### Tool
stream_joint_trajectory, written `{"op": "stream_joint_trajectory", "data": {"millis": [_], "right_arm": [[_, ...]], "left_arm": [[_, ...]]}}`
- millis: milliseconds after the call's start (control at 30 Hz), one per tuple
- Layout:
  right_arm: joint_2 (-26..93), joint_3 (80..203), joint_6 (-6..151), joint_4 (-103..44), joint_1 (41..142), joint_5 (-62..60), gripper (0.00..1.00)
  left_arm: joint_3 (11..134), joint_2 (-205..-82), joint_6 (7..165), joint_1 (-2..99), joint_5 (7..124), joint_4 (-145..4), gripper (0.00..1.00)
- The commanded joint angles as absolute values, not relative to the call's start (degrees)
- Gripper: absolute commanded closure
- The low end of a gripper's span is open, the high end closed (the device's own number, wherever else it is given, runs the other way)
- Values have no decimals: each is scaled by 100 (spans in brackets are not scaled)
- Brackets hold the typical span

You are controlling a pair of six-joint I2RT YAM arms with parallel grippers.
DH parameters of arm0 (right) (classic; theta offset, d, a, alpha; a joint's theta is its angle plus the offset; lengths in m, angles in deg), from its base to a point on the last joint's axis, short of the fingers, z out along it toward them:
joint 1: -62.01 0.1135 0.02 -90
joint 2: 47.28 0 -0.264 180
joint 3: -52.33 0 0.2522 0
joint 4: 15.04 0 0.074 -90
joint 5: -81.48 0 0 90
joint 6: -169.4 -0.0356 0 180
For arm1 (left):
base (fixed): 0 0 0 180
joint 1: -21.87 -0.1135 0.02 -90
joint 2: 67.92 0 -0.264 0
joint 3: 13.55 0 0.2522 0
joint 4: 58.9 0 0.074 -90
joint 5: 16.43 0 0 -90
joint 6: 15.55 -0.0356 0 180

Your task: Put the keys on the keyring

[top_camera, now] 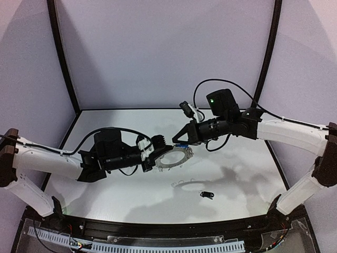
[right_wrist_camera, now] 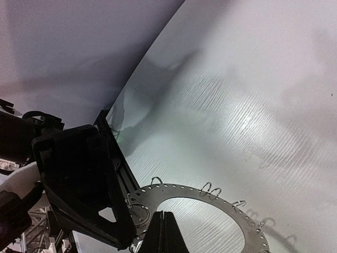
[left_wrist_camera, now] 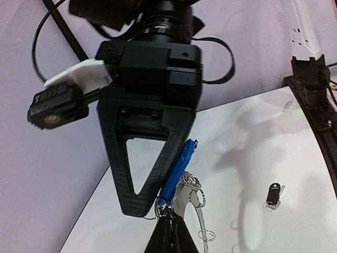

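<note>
Left gripper (left_wrist_camera: 168,225): jaws closed on the rim of the keyring (right_wrist_camera: 179,190). In the top view the ring sits between the two arms, held at its left edge and tilted above the white table (top_camera: 237,158), with its shadow falling below it.

Right gripper (left_wrist_camera: 138,208): fingers closed tip to tip, forming a narrow triangle. The left wrist view shows the tips right beside the ring's rim, next to the left gripper's fingers. The right wrist view shows the closed tips at the ring's near edge, by the open centre. It cannot be told whether anything is pinched between them.

Blue key (left_wrist_camera: 178,168): off the table. It lies slanted along the outer face of one right finger, with its lower end at a small wire loop close to the fingertips and the ring's rim. Whether the finger carries the key or the key hangs from the loop cannot be told.

Black key (left_wrist_camera: 273,193): flat on the table, well apart from the ring and both grippers, toward the near edge on the right arm's side. A small wire ring lies at its lower end.

Ring detail: flat grey band with a row of small holes around it and thin wire loops (right_wrist_camera: 210,188) standing along its outer edge.
</note>
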State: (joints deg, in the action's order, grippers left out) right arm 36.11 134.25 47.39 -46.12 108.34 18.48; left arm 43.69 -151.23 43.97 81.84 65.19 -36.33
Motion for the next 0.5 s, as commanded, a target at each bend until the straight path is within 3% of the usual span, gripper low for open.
{"op": "stream_joint_trajectory", "data": {"millis": [0,467], "right_arm": [[3934,13592,4787,-5437,10538,1958,100],[3082,13476,6325,-3754,10508,2856,100]], "left_arm": [[4339,-14741,4151,8245,5929,-2838,99],[4564,-14814,4655,8243,5981,-4464,99]]}}
